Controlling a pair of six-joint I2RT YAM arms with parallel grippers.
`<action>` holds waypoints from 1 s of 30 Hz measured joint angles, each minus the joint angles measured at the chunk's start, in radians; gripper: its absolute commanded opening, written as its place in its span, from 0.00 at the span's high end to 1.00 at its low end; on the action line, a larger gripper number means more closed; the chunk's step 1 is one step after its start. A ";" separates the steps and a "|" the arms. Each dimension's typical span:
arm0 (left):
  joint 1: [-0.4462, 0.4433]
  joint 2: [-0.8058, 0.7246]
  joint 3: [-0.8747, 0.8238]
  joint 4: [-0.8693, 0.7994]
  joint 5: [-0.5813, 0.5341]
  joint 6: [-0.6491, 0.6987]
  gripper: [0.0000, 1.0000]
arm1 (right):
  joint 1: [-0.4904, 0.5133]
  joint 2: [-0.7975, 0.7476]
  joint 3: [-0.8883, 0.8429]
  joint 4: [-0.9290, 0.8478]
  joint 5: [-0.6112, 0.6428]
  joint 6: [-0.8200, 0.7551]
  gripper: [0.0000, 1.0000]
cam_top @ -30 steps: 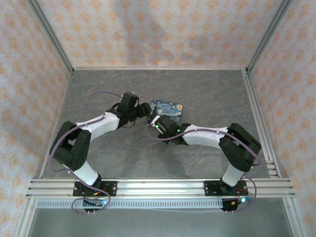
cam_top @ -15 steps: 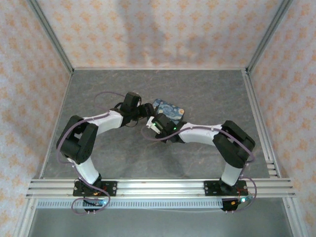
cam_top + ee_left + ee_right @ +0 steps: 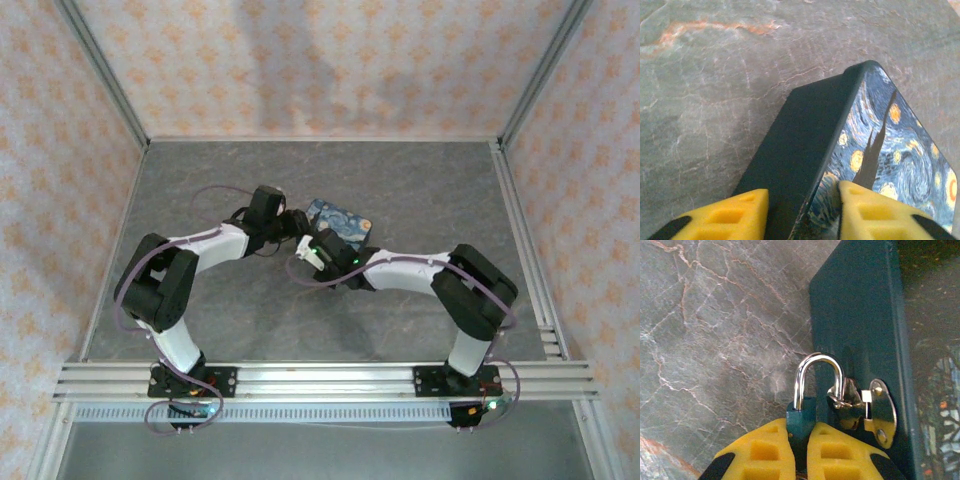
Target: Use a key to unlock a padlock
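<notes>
The right gripper [image 3: 799, 450] pinches the padlock [image 3: 801, 416] – the left gripper [image 3: 802, 200] closes on the starry-night tin [image 3: 805, 130]

Both arms [image 3: 215, 245] bend inward at the elbow, and their wrists nearly meet out ahead of the bases. The left claw [image 3: 802, 200] has its yellow fingers [image 3: 730, 217] spread, closing on the tin's edge. The right claw [image 3: 800, 442] has its fingers almost together, pinching the padlock [image 3: 802, 415] by its body.
</notes>
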 measured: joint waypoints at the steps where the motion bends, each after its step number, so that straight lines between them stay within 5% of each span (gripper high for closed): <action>1: 0.002 0.000 -0.001 0.008 0.003 0.000 0.75 | -0.002 0.000 0.000 0.008 0.002 0.000 1.00; 10: 0.012 0.000 -0.019 0.051 0.005 -0.005 0.73 | -0.005 0.021 0.018 0.025 0.006 -0.001 1.00; 19: 0.012 0.001 -0.018 0.058 0.004 0.002 1.00 | -0.005 0.022 0.027 0.008 0.009 -0.024 1.00; 30: 0.024 0.015 -0.061 0.144 -0.002 0.002 1.00 | -0.005 0.097 0.131 -0.093 0.006 0.079 1.00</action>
